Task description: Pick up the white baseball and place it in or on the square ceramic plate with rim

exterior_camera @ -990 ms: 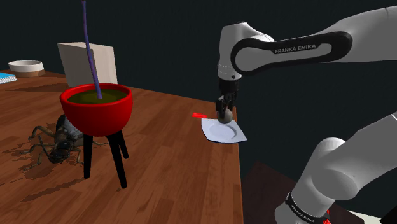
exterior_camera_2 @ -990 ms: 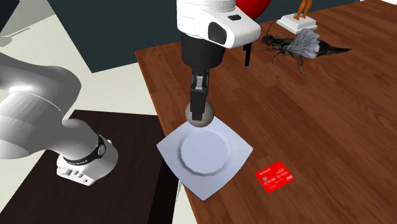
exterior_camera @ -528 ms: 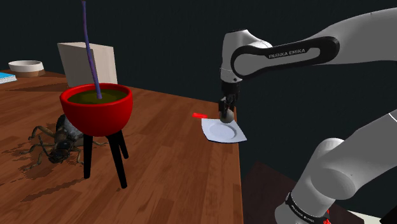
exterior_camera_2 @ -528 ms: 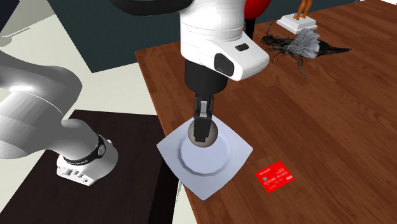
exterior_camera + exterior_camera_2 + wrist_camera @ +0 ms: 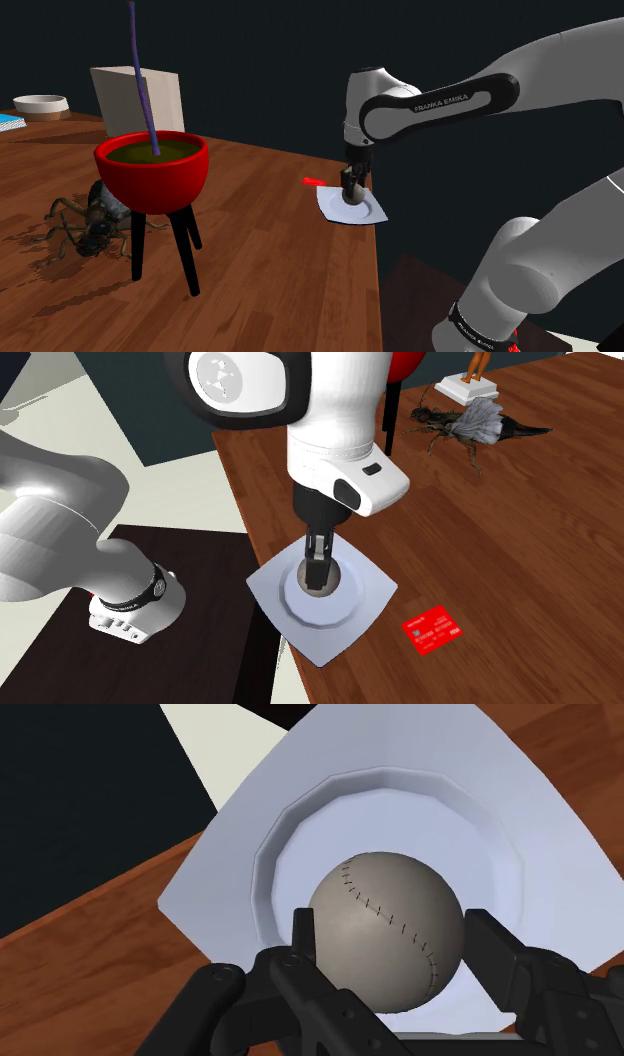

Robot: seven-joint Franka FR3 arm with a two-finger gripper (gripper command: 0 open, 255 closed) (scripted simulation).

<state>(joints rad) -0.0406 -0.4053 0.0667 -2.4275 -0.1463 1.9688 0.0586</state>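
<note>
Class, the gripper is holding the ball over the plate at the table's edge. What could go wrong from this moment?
1. The gripper clasps the baseball over the plate. The ball is round, so once released it might bounce or roll over the low rim.
2. The plate partly overhangs the edge of the table. A hard push down may tip it, and an escaped ball could drop to the floor.
</note>
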